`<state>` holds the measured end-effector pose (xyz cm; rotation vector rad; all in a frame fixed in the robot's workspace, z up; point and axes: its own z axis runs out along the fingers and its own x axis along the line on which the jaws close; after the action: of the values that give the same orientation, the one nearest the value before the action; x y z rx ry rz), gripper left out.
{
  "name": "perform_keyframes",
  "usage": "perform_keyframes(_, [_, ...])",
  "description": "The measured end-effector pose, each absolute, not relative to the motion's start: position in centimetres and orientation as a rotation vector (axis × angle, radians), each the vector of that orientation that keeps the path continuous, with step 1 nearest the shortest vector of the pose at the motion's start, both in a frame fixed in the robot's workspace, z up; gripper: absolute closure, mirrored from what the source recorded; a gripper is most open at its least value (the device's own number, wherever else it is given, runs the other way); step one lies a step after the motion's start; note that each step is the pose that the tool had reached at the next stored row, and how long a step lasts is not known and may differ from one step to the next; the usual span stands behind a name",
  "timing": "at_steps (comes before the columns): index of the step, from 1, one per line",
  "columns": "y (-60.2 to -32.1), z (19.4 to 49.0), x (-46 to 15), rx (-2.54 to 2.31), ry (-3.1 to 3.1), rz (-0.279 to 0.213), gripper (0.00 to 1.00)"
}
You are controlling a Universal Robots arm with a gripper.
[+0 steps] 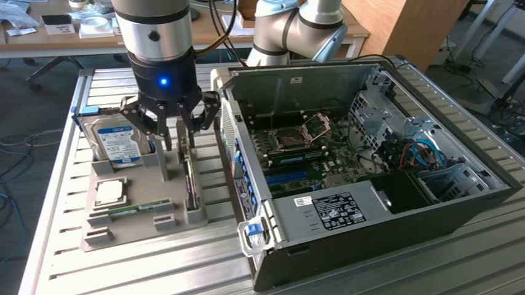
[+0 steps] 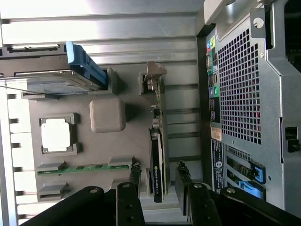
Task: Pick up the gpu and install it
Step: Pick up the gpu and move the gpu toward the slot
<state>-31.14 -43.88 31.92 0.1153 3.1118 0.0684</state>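
Gripper (image 2: 158, 168) jaws wide astride the gpu (image 2: 157, 148), hard drive (image 2: 47, 77) beside, computer case (image 2: 240, 94) close alongside

1. The gripper (image 1: 178, 137) is black, with a small blue light (image 1: 162, 81) glowing above the fingers (image 2: 135, 176).
2. Between the fingers, the gpu (image 2: 157, 165) is black along its edge, with a small green mark, and its bracket (image 2: 155, 75) is silver.
3. The holder (image 1: 139, 190) beneath the fingers is plain matt grey.
4. Away from the fingers on the holder: the hard drive (image 1: 117, 142) is silver with a blue-and-white label, the RAM stick (image 1: 131, 210) green, the CPU (image 1: 109, 192) pale silver.
5. The case (image 1: 459, 203) beside the fingers is black and grey — its rear panel (image 2: 240, 89) carries a fine grid of holes.
6. The motherboard (image 1: 311, 160) is green with blue slots; the cables (image 1: 418, 153) are blue and red.
7. The table (image 1: 66, 258) is silver — ribbed in long parallel slats.
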Motion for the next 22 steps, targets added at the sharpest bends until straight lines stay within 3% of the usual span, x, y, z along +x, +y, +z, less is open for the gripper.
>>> perform_keyframes(22, [-43.9, 29.3, -30.8, 0.056, 3.115, 0.067, 0.57])
